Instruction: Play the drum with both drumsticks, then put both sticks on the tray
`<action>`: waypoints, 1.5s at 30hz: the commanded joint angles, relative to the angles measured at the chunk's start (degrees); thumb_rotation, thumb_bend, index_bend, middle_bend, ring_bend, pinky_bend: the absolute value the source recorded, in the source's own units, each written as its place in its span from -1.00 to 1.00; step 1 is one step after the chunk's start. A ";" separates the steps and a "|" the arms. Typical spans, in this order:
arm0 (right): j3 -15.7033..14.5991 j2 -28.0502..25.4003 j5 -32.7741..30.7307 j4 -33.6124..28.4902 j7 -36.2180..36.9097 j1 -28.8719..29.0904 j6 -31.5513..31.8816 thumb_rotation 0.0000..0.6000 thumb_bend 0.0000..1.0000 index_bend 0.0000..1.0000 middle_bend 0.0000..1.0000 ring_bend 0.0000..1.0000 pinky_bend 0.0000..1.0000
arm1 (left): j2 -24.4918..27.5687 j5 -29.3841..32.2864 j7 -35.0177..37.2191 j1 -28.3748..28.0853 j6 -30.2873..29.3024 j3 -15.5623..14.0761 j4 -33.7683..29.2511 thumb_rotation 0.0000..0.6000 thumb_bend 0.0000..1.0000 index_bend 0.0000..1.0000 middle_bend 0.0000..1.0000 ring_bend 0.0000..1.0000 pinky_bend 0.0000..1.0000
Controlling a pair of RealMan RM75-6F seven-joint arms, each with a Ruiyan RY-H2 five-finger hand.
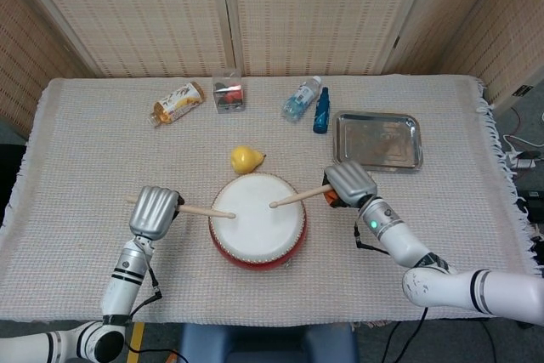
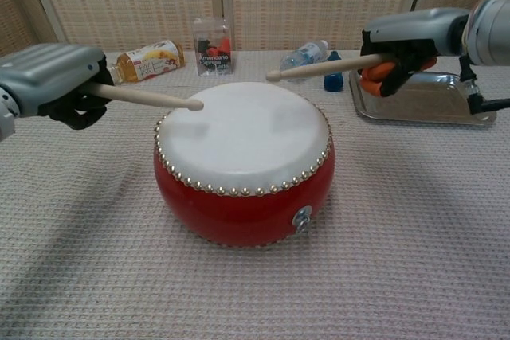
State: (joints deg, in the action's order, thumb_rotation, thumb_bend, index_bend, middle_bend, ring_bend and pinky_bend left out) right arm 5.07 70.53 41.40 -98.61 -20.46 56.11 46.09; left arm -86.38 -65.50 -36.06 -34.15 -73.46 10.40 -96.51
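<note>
A red drum [image 1: 257, 218] [image 2: 243, 165] with a white skin stands at the table's front middle. My left hand [image 1: 154, 212] [image 2: 54, 84] grips a wooden drumstick [image 1: 204, 210] [image 2: 147, 99] whose tip hovers above the skin's left edge. My right hand [image 1: 350, 183] [image 2: 410, 40] grips the other drumstick [image 1: 299, 197] [image 2: 323, 67], its tip raised over the skin's middle. The steel tray [image 1: 378, 140] [image 2: 422, 99] lies behind my right hand, with nothing on it.
A yellow pear [image 1: 246, 159] sits just behind the drum. Along the back lie a tea bottle [image 1: 177, 102], a clear box [image 1: 227, 93], a water bottle [image 1: 301, 98] and a blue bottle [image 1: 321, 110]. The table's right edge is near the tray.
</note>
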 commanded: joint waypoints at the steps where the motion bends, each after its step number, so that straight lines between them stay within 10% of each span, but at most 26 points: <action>1: -4.12 4.24 -4.58 4.75 -6.36 2.31 -1.90 1.00 0.77 1.00 1.00 1.00 1.00 | 3.57 -2.07 3.50 1.61 -2.09 1.42 -3.59 1.00 0.19 1.00 1.00 1.00 1.00; 12: 1.68 0.08 -3.92 4.96 2.85 -0.85 0.08 1.00 0.77 1.00 1.00 1.00 1.00 | 6.09 -5.99 6.50 3.82 -4.33 -0.05 -4.94 1.00 0.19 1.00 1.00 1.00 1.00; 29: -1.58 8.04 -8.92 33.39 2.72 -2.23 -8.97 1.00 0.55 1.00 1.00 0.96 1.00 | 6.43 -7.21 6.93 5.94 -5.13 -1.33 -4.28 1.00 0.19 1.00 1.00 1.00 1.00; 41: 0.92 19.12 -9.81 53.10 2.54 -2.17 -13.33 1.00 0.39 0.98 0.63 0.46 0.67 | 8.36 -6.41 9.14 7.19 -5.00 -0.72 -4.06 1.00 0.19 1.00 1.00 1.00 1.00; 45: 2.12 20.78 -9.21 56.07 3.03 -2.07 -15.23 1.00 0.20 0.35 0.11 -0.09 0.15 | 8.90 -6.45 9.90 7.58 -4.94 -0.72 -3.97 1.00 0.19 1.00 1.00 1.00 1.00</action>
State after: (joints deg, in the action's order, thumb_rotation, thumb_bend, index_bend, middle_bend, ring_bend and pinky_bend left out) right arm 6.61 90.61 31.84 -43.32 -17.63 54.00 31.52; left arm -77.51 -71.94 -26.20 -26.61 -78.41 9.67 -100.50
